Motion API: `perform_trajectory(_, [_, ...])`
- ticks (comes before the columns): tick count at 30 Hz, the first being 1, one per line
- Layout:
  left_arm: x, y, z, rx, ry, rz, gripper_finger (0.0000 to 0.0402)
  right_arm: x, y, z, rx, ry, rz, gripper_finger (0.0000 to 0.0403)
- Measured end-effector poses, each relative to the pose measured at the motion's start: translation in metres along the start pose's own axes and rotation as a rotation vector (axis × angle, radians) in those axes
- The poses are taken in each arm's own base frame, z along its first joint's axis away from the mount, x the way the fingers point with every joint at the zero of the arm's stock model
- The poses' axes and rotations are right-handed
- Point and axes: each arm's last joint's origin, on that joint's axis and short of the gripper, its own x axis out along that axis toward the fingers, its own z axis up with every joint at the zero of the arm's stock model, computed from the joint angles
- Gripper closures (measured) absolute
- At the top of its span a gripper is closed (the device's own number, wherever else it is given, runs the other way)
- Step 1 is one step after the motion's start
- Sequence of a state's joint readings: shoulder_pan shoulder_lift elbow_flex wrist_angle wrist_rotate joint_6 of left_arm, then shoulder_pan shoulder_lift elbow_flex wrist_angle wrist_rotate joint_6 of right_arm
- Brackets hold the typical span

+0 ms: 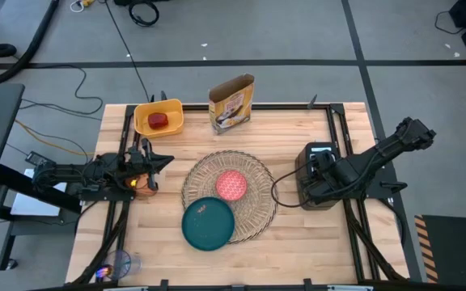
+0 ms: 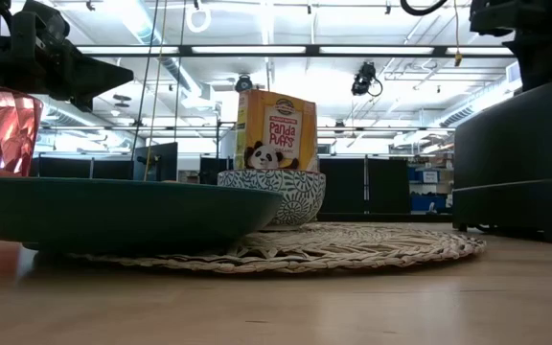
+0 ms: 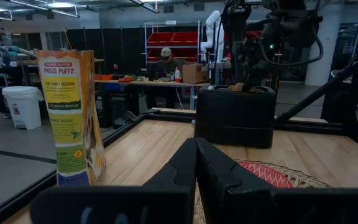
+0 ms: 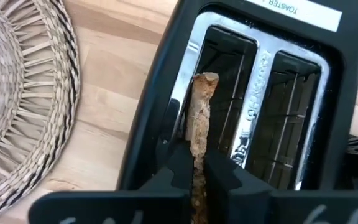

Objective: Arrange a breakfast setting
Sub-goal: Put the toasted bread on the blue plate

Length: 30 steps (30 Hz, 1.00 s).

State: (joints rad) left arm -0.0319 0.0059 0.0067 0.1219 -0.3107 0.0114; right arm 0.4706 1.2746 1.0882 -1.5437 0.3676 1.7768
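Right gripper pinching toast in toaster slot; left gripper idling closed beside orange cup; cereal box, yellow bin standing behind placemat

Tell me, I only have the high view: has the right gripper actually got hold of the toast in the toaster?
Observer: Yes. The right gripper is shut on a toast slice that stands upright in the toaster, in the slot nearer the mat.
Operator: And is the left gripper holding anything?
Observer: No. The left gripper is shut with nothing between its fingers.
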Motion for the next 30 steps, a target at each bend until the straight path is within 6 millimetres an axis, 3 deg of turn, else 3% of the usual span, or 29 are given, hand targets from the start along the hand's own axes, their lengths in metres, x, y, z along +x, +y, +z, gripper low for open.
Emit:
perform_trajectory(16, [0.000, 0.000, 0.000, 0.000, 0.001, 0.000, 0.0386, -0.023, -0.005, 0.018, -0.027, -0.013, 0.083, 0.0383])
perform_trajectory(30, [0.000, 0.000, 0.000, 0.000, 0.001, 0.000, 0.0386, -0.037, -0.036, 0.028, 0.047, 0.065, 0.204, 0.0382])
